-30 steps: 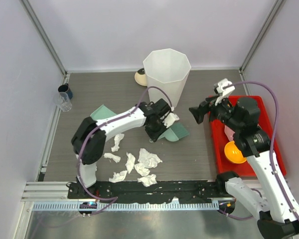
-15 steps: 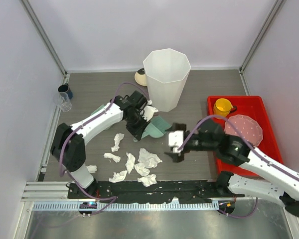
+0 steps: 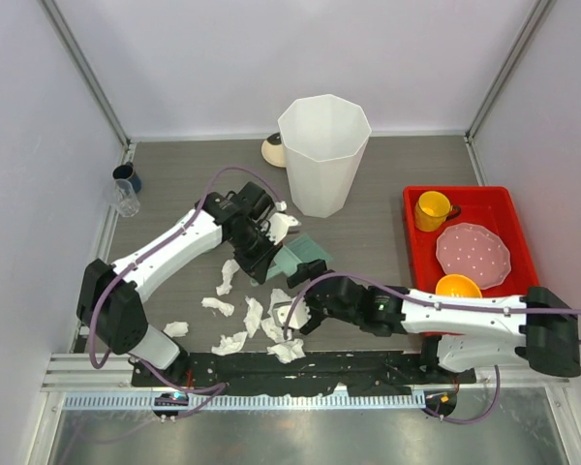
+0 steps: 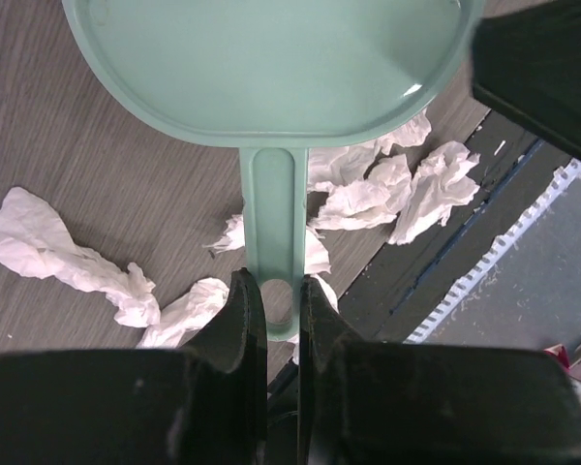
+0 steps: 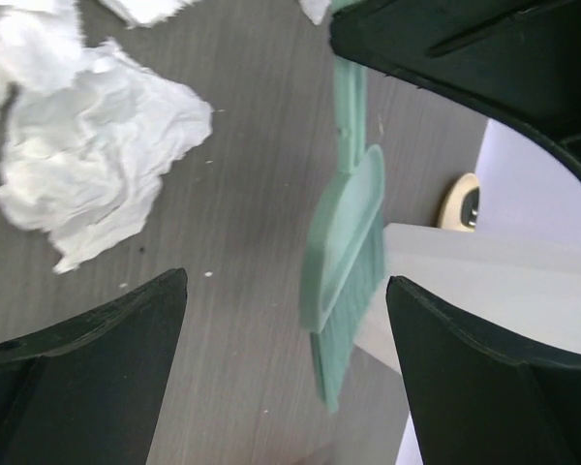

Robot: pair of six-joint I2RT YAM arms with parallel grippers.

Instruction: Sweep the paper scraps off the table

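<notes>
Several crumpled white paper scraps [image 3: 291, 308] lie on the dark wood-grain table [image 3: 392, 242] near its front edge, and also show in the left wrist view [image 4: 382, 189]. My left gripper [image 3: 259, 260] is shut on the handle of a green hand brush, whose head [image 4: 271, 68] hangs over the table behind the scraps. My right gripper [image 3: 293, 314] reaches in low from the right and stands open over the largest scrap [image 5: 87, 155]. Between its fingers [image 5: 87, 349] the brush [image 5: 344, 242] shows edge-on.
A tall white faceted bin [image 3: 324, 155] stands behind the brush, with a beige object [image 3: 272, 150] beside it. A red tray [image 3: 511, 208] on the right holds a yellow cup, a pink plate and an orange bowl. Two small cups [image 3: 126, 189] stand at the left wall.
My right arm has swung from above the red tray down and left to the scraps, jaws still open. My left arm has carried the brush left and up.
</notes>
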